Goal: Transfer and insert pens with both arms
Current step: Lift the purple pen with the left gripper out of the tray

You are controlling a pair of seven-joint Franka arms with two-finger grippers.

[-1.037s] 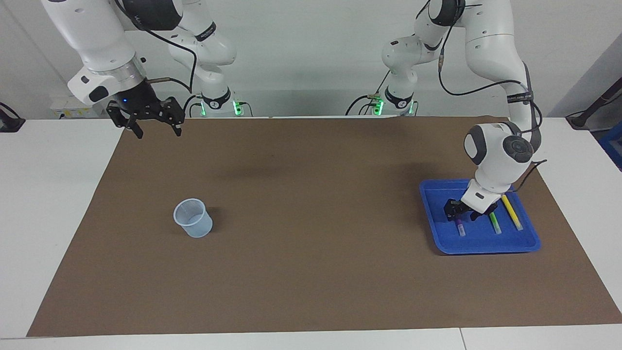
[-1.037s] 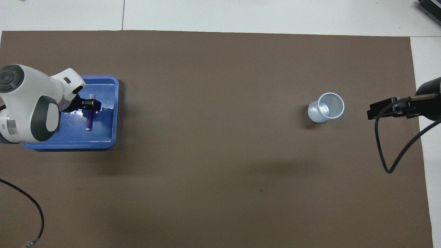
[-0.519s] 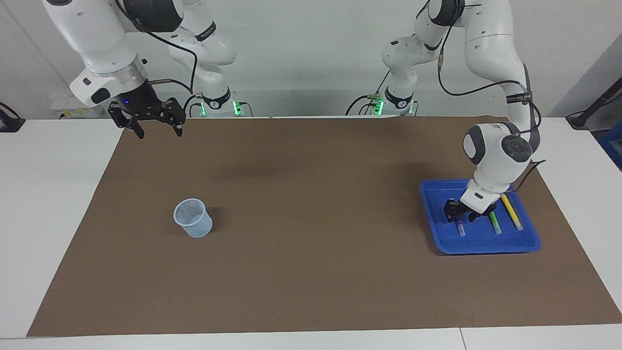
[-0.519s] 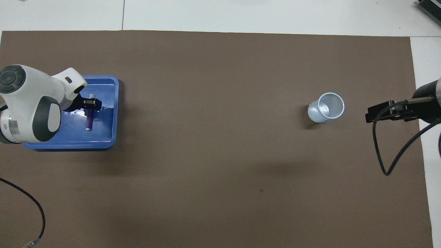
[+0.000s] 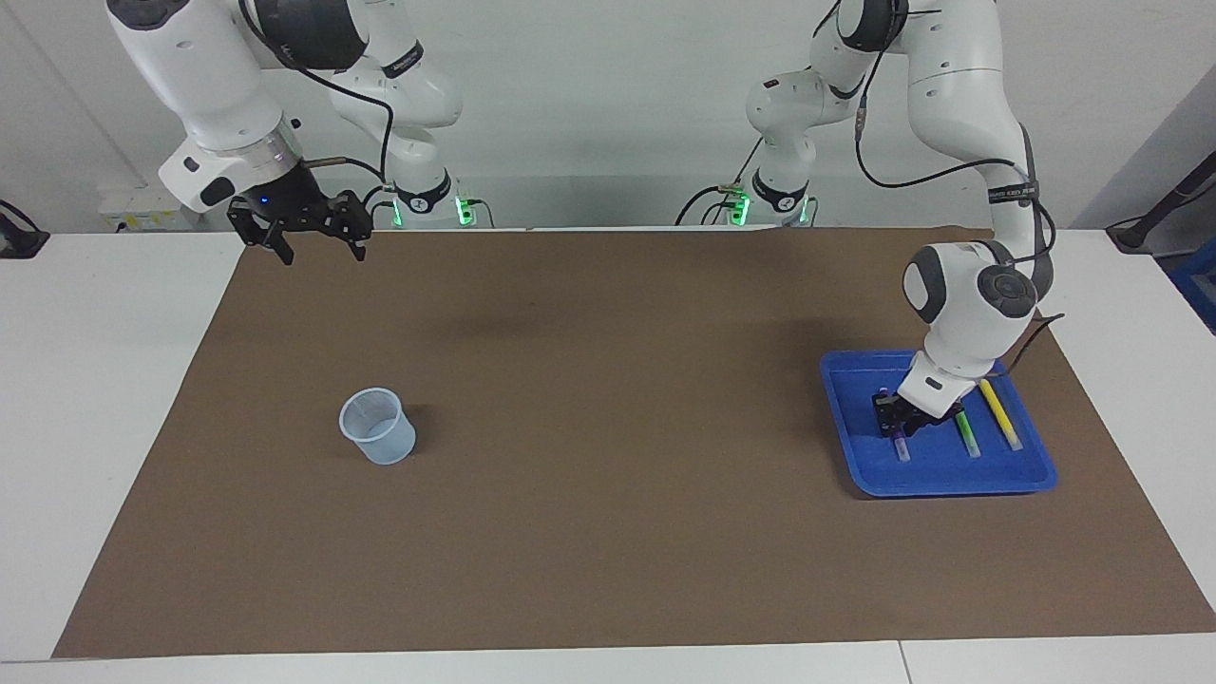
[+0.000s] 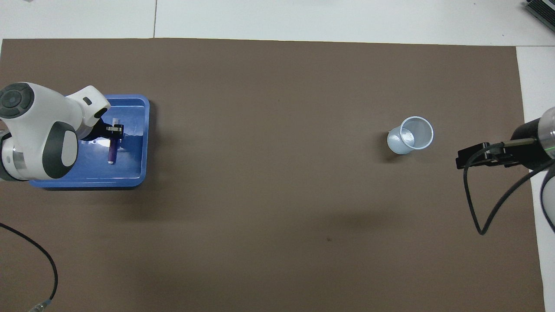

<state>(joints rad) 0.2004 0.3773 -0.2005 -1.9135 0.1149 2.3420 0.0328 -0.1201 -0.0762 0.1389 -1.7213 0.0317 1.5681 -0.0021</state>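
Observation:
Three pens lie side by side in a blue tray point(image 5: 950, 480) at the left arm's end of the table: purple point(image 5: 899, 446), green point(image 5: 967, 435) and yellow point(image 5: 1000, 416). My left gripper point(image 5: 897, 415) is down in the tray, its fingers closing on the purple pen point(image 6: 112, 151) near its middle. In the overhead view the left arm's wrist hides the green and yellow pens. My right gripper point(image 5: 318, 244) hangs open and holds nothing, up over the mat's edge at the right arm's end point(image 6: 467, 158).
A clear plastic cup point(image 5: 378, 427) stands upright on the brown mat point(image 5: 608, 532) toward the right arm's end point(image 6: 410, 135). A black cable point(image 6: 481, 203) loops down from the right wrist. Another cable point(image 6: 43, 260) hangs over the mat from the left arm.
The left gripper's fingers are closing in on the purple pen in the tray. The right gripper has drifted a little toward the middle of the table, still open.

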